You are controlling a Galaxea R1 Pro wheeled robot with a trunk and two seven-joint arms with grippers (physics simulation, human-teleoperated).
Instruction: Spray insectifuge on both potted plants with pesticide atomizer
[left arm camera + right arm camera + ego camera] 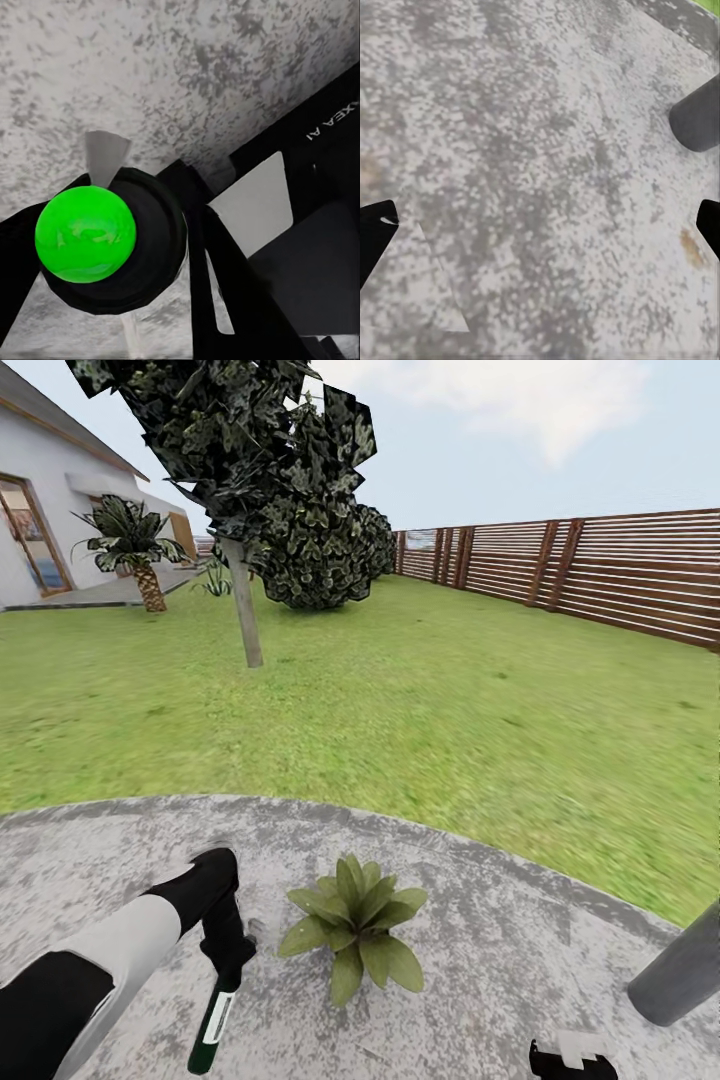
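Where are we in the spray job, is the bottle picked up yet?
Pickup looks done: the left claw is shut on the spray bottle, held above the round paving. In hand: it hangs beside one potted plant. No spray can be seen, so both plants seem left to cover. The right claw is open.

the head view looks from high on the robot, forward and down over the round speckled grey stone paving [480, 920], then out across the green lawn [450, 710] to the brown slatted wooden fence [620, 570] far off. the left wrist view sits very close above the same paving [187, 67], facing down along its black fingers [225, 285]. the right wrist view also faces down at the paving [532, 172] from near. the dark grey round post [680, 970] shows in the head view and in the right wrist view [697, 116].
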